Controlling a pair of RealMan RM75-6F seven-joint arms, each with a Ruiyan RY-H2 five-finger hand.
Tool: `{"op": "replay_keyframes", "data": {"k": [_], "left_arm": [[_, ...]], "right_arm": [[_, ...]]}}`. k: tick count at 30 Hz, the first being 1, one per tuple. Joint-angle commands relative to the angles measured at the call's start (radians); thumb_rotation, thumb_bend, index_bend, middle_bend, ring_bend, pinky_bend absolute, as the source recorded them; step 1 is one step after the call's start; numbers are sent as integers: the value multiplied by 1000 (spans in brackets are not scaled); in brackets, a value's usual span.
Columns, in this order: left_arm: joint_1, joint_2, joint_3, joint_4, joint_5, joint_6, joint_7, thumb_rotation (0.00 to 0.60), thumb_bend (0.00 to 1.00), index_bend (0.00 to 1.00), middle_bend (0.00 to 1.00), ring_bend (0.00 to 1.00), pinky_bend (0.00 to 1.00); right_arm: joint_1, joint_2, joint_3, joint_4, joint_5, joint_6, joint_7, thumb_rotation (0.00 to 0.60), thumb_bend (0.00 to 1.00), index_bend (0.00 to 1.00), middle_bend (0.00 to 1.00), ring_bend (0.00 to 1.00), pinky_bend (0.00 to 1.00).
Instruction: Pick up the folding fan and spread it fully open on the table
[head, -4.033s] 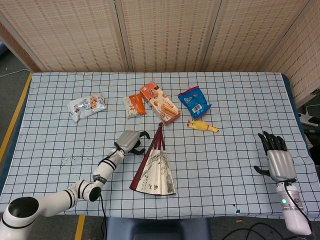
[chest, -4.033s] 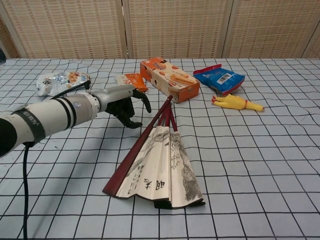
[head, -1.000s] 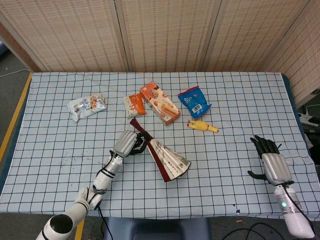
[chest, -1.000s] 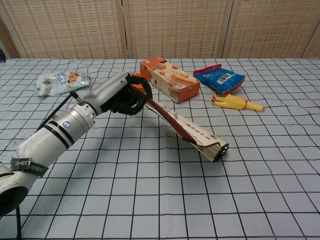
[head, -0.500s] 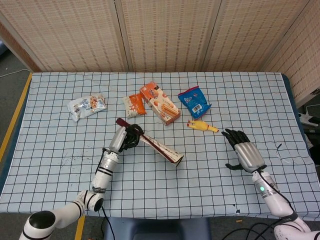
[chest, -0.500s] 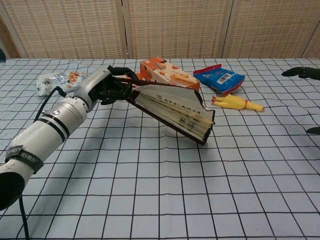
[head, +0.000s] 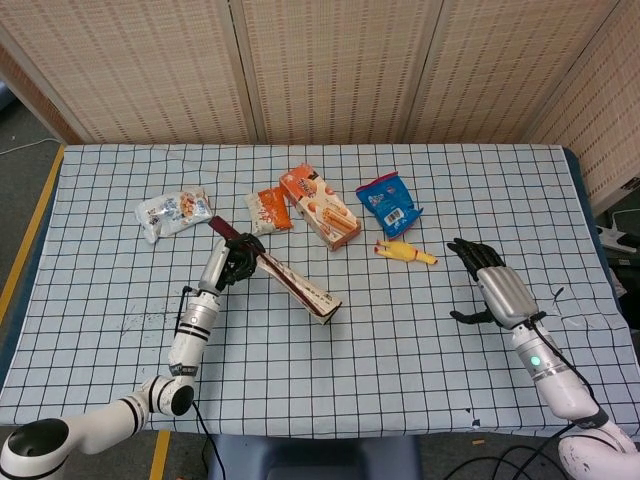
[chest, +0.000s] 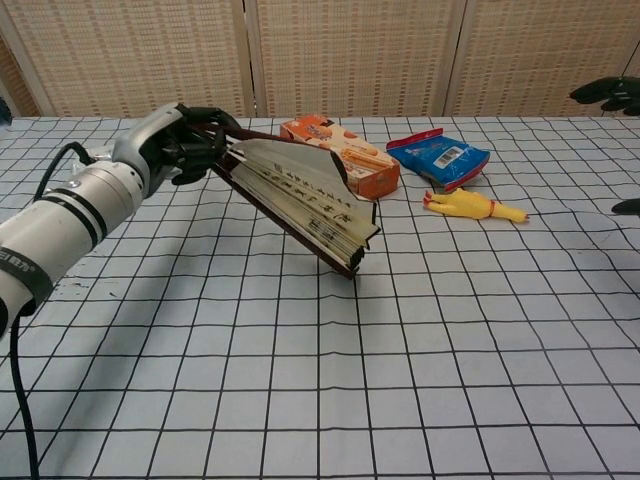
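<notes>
Gripping the pivot end of the folding fan (head: 290, 283), the left hand (head: 228, 262) sits left of centre in the head view, its dark fingers wrapped around the dark red guard sticks. In the chest view the same hand (chest: 178, 142) is at the upper left, and the fan (chest: 300, 200) slants down and to the right from it, folded nearly closed with its cream pleats stacked between the guards. Whether the fan's far end touches the checked table (head: 400, 360) or hangs just above it cannot be told.

The right hand (head: 495, 285) is at the right of the head view, holding nothing, its dark fingers stretched out and apart and pointing toward the upper left; in the chest view only dark fingertips (chest: 608, 92) show at the right edge.

Further out, toward the top of the table, lies an orange snack box (head: 319, 206), lying closed so that its contents cannot be seen. Just left of it is a small orange packet (head: 268, 210), and well to the left a clear wrapped snack bag (head: 174, 212). Right of the box is a blue bag (head: 389, 204), and just below that a yellow rubber chicken (head: 404, 253) lies on its side. A woven screen (head: 320, 70) stands behind the table.
</notes>
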Motion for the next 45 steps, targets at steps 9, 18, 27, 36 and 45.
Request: {"op": "replay_keyframes", "data": {"k": [9,18,27,36,45], "left_arm": [[-10,168,-190,-328,-279,-86,188,600,667,798,1000,926,1000],[-56,253,-294,-363,-587,-193,299,600,669,798,1000,925,1000],[-82,377,-342,-474,-916,-249,369,600,692,796,1000,925,1000],[-142,495,-380,-516,-1215,-273,428,600,697,796,1000,925,1000],[-118,540,-388,-544,-1308,-348,388,600,697,796,1000,925,1000]], "right_arm": [[27,-91,-22,130,-66,13,130,600,70,0,0,0,0],[32,-105,-40,189,-81,18,200,600,70,0,0,0,0],[31,-120,-62,216,-85,13,237,600,70,0,0,0,0],[43,-166,-85,276,-105,-2,299,600,70,0,0,0,0],[28,-155,-93,262,-104,26,294,600,70,0,0,0,0]]}}
